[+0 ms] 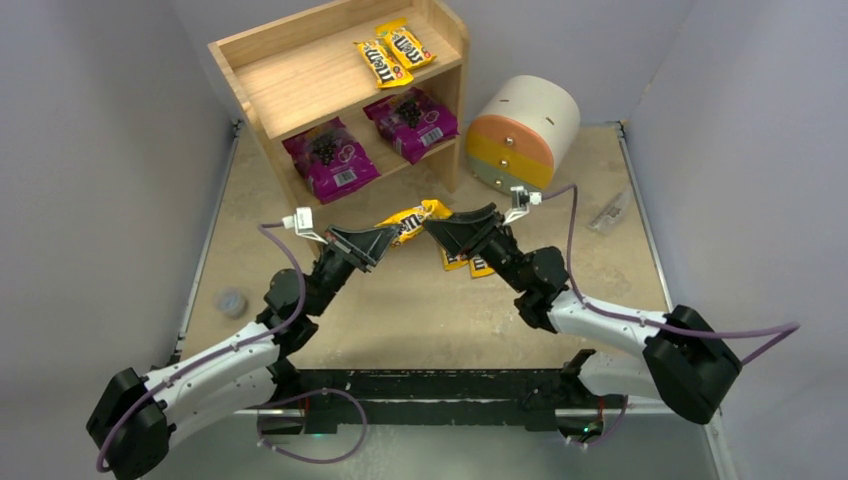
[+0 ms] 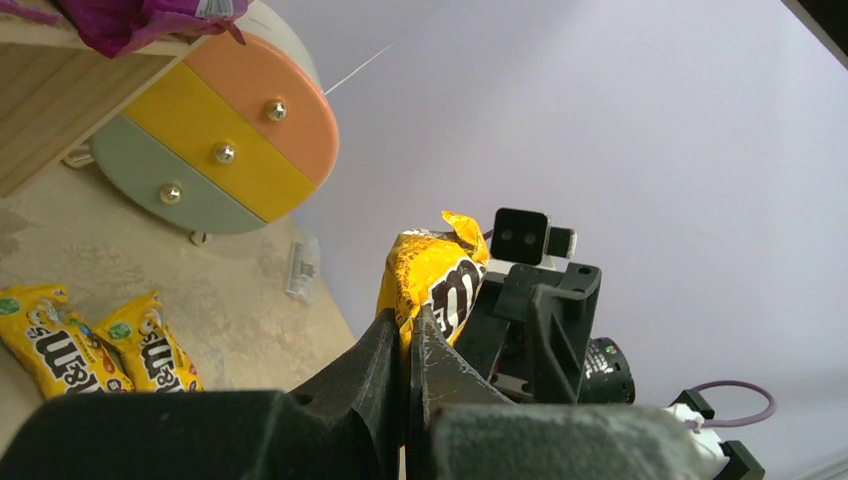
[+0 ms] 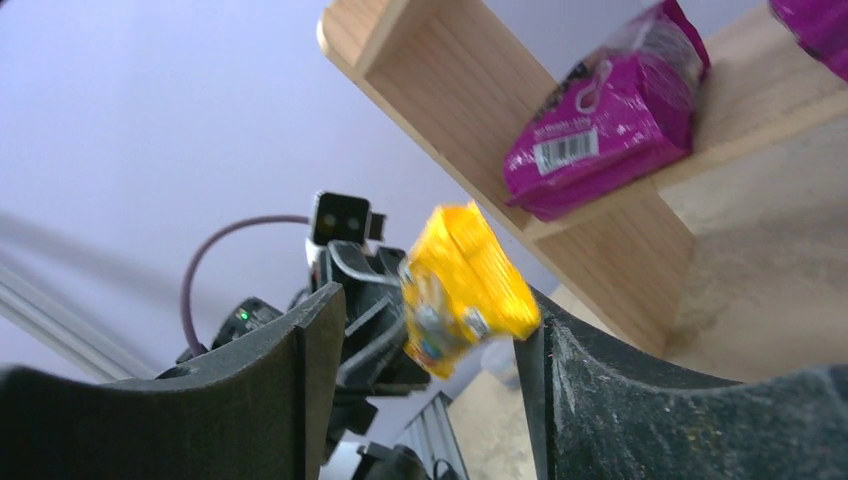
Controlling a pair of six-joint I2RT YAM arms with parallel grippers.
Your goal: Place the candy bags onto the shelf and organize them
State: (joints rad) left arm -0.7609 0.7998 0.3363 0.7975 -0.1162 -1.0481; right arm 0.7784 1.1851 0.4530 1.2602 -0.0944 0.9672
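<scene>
My left gripper (image 1: 385, 238) is shut on one end of a yellow M&M's packet (image 1: 415, 220) and holds it in the air in front of the wooden shelf (image 1: 300, 80). In the left wrist view the packet (image 2: 430, 280) sticks up from my shut gripper (image 2: 410, 325). My right gripper (image 1: 437, 228) is open, its jaws either side of the packet's other end (image 3: 460, 285); the packet's edge touches the right finger (image 3: 560, 350). Two yellow packets (image 1: 393, 52) lie on the top tier, two magenta bags (image 1: 330, 158) (image 1: 410, 122) on the lower one. Two more yellow packets (image 2: 55, 340) (image 2: 150, 345) lie on the table.
A round white drum (image 1: 522, 130) with orange, yellow and green drawers stands right of the shelf. A small clear plastic piece (image 1: 608, 212) lies near the right wall. A small grey round object (image 1: 232, 300) sits at the table's left edge.
</scene>
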